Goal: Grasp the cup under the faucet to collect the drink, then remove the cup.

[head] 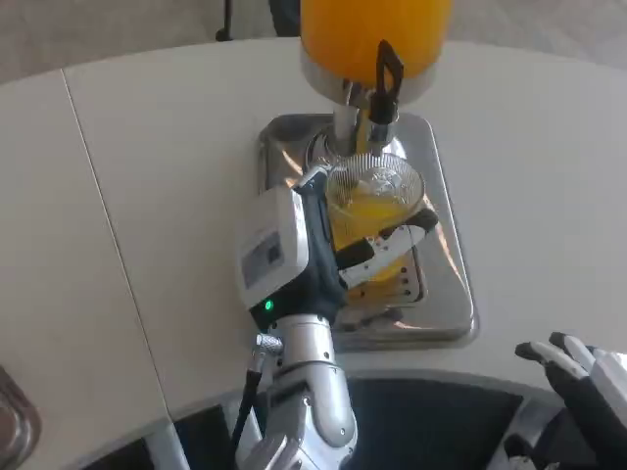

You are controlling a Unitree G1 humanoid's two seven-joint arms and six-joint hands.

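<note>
Under the faucet (384,90) of the orange drink dispenser (372,39), the cup (374,201) is held upright by the left hand (313,245). Its fingers (397,233) are wrapped round the near side of the cup and the white back of the hand is turned toward the dispenser's left. The cup is clear plastic; orange drink can be seen inside it, judged to be around half full, though the exact level cannot be read through the fingers. The rim of the cup lies just below the faucet's spout, and its long axis runs straight up toward the spout. Whether drink is running at this moment cannot be told.

Beneath the faucet, the cup stands over the steel drip tray (451,294), which extends from the dispenser's base toward the robot. The left forearm reaches in from the near edge of the table (147,196), and the cup lies to the right of the hand, against its palm.

Well away from the faucet, at the near right corner, the right hand (578,367) is seen low beside the table edge with fingers apart and nothing in them; it is far from the cup.

The removal is judged to depend on the cup being drawn back toward the robot along the line of the forearm, level and upright, since the spout sits close over the rim and tipping could spill drink onto the tray.
</note>
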